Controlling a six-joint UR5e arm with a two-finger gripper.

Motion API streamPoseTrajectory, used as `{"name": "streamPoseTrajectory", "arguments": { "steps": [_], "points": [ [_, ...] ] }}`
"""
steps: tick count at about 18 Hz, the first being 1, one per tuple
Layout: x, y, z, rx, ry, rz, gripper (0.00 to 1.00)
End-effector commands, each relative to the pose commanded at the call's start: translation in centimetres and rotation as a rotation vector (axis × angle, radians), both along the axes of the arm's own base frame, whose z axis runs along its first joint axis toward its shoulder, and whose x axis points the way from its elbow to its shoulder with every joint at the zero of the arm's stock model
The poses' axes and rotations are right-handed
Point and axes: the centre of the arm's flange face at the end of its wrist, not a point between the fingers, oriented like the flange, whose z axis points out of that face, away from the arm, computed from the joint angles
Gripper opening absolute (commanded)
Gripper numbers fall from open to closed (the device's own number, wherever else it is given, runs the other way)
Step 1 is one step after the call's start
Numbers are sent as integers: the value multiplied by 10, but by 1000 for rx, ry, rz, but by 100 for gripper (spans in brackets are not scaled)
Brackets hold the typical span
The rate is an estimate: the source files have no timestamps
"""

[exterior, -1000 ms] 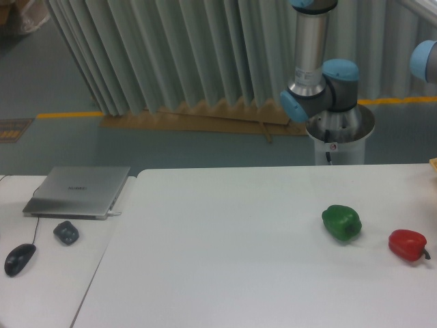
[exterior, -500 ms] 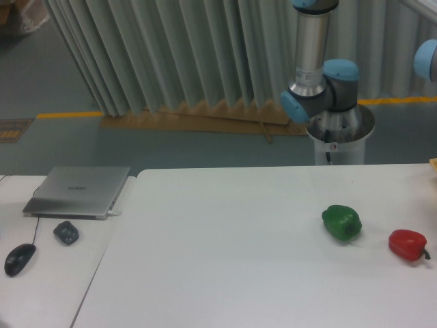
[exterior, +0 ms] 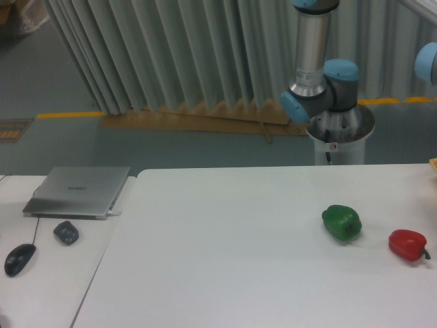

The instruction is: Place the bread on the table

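Observation:
The large white table (exterior: 225, 260) fills the lower right of the camera view. Behind its far edge stands the arm's base (exterior: 339, 126), with a grey link rising out of the top of the frame. A blue joint (exterior: 428, 63) is cut off at the right edge. My gripper is out of view. A thin pale tan sliver (exterior: 433, 164) shows at the table's far right edge. It is too cut off to tell whether it is the bread. No bread shows clearly anywhere else.
A green pepper (exterior: 341, 222) and a red pepper (exterior: 407, 244) lie on the right part of the table. The smaller white desk (exterior: 48, 273) at left holds a closed laptop (exterior: 78, 191), a dark mouse (exterior: 19, 259) and a small dark object (exterior: 66, 232).
The blue joint at the right edge has slid slightly further right, out of frame. The upright grey link has shifted a little right too. Nothing on the table has moved.

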Motion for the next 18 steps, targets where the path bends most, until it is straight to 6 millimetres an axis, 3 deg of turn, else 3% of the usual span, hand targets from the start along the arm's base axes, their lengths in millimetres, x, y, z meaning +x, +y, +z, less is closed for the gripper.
{"name": "streamPoseTrajectory", "arguments": {
  "steps": [10, 13, 18],
  "points": [
    [-7, -12, 1, 0, 2, 15, 100],
    [-14, -25, 4, -27, 16, 5, 100],
    [-39, -72, 10, -72, 43, -121, 100]
  ]
}}
